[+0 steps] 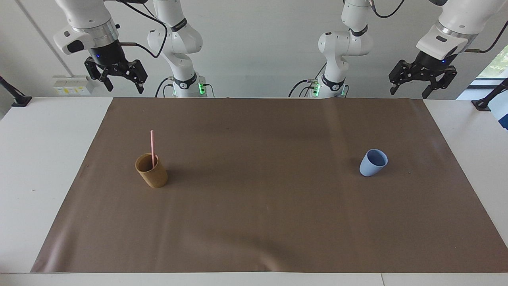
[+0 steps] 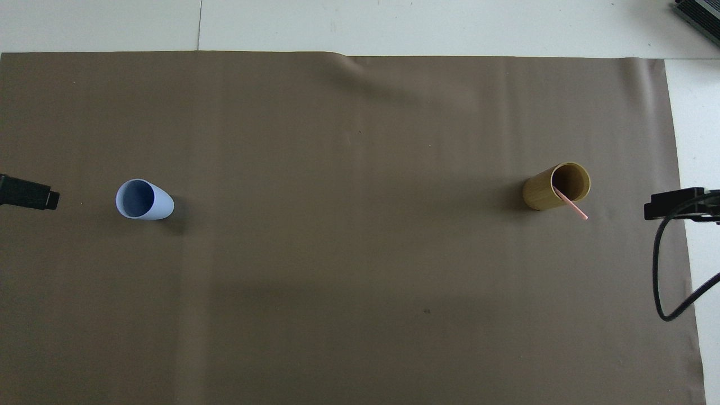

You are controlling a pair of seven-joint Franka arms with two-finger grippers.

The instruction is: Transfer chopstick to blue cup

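The pink chopstick (image 1: 152,143) (image 2: 574,206) stands upright in a tan-brown cup (image 1: 152,172) (image 2: 554,187) toward the right arm's end of the table. The light-blue cup (image 1: 373,162) (image 2: 143,199) stands empty toward the left arm's end. My right gripper (image 1: 122,84) hangs open, high over the right arm's end of the mat, well apart from the brown cup. My left gripper (image 1: 409,90) also hangs open and high over the left arm's end of the mat, apart from the blue cup. Neither holds anything. In the overhead view only dark tips of the grippers show at the side edges.
A brown mat (image 1: 262,222) (image 2: 349,270) covers most of the white table (image 1: 43,159). A black cable (image 2: 664,264) loops by the right arm's end of the mat.
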